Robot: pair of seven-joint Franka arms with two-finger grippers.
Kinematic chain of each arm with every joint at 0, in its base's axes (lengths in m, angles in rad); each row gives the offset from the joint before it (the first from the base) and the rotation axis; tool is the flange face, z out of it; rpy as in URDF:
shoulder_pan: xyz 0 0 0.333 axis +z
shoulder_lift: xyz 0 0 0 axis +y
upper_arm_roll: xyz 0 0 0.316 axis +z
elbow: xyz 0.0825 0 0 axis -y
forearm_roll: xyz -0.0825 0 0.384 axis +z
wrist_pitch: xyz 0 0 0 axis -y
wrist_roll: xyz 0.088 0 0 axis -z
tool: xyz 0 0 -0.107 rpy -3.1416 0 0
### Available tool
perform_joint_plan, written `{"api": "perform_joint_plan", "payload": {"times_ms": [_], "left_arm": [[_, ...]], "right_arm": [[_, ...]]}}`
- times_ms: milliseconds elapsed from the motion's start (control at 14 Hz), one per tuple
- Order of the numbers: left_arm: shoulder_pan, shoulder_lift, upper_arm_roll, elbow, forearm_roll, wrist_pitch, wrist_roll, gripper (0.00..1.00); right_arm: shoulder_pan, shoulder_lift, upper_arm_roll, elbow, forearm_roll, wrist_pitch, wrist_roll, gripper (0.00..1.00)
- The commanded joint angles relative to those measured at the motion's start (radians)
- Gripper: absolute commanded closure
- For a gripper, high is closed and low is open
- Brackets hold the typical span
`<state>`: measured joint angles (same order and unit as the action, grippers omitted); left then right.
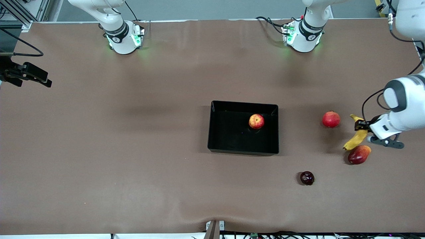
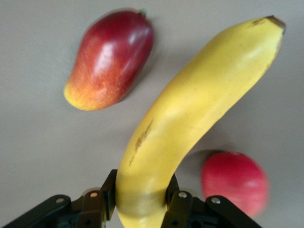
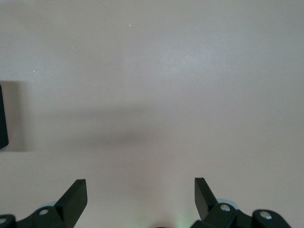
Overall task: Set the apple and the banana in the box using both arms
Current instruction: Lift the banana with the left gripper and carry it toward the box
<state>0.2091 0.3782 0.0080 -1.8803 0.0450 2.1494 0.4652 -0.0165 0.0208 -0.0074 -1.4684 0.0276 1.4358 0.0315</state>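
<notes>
The apple (image 1: 256, 121), red with yellow patches, lies inside the black box (image 1: 219, 146) at mid-table, toward the box's corner nearest the left arm's base. My left gripper (image 1: 361, 125) (image 2: 140, 192) is shut on the stem end of the yellow banana (image 1: 357, 136) (image 2: 190, 114), near the left arm's end of the table. The banana's free end points toward the front camera and reaches close to a mango. My right gripper (image 1: 33, 73) (image 3: 140, 190) hangs open and holds nothing, over the right arm's end of the table, far from the box.
A red pomegranate (image 1: 331, 119) (image 2: 235, 183) lies beside the banana, farther from the front camera. A red-orange mango (image 1: 359, 154) (image 2: 109, 59) lies just nearer. A dark purple fruit (image 1: 307, 178) sits nearer the camera than the box. A box corner (image 3: 2, 116) shows in the right wrist view.
</notes>
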Motion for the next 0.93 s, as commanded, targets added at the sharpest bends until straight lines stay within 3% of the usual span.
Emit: {"api": "perform_joint_plan", "payload": {"times_ms": [0,214,500,857], "left_arm": [[-0.002,-0.031,-0.054,0.142,0.016,-0.178,-0.005,1.0],[-0.007,-0.021,-0.118,0.283,0.006,-0.305,-0.09,1.0],[-0.043,-0.013,-0.233,0.328,0.003,-0.319,-0.408,1.0],[-0.241,0.034,-0.243,0.378,0.004,-0.319,-0.794,1.0]], "right_arm": [[-0.002,0.008,0.0,0.019,0.014,-0.008,0.015,0.0],[-0.002,0.007,0.0,0.019,0.012,-0.008,0.015,0.0],[-0.002,0.007,0.0,0.019,0.012,-0.008,0.015,0.0],[-0.003,0.007,0.0,0.019,0.012,-0.006,0.015,0.0]]}}
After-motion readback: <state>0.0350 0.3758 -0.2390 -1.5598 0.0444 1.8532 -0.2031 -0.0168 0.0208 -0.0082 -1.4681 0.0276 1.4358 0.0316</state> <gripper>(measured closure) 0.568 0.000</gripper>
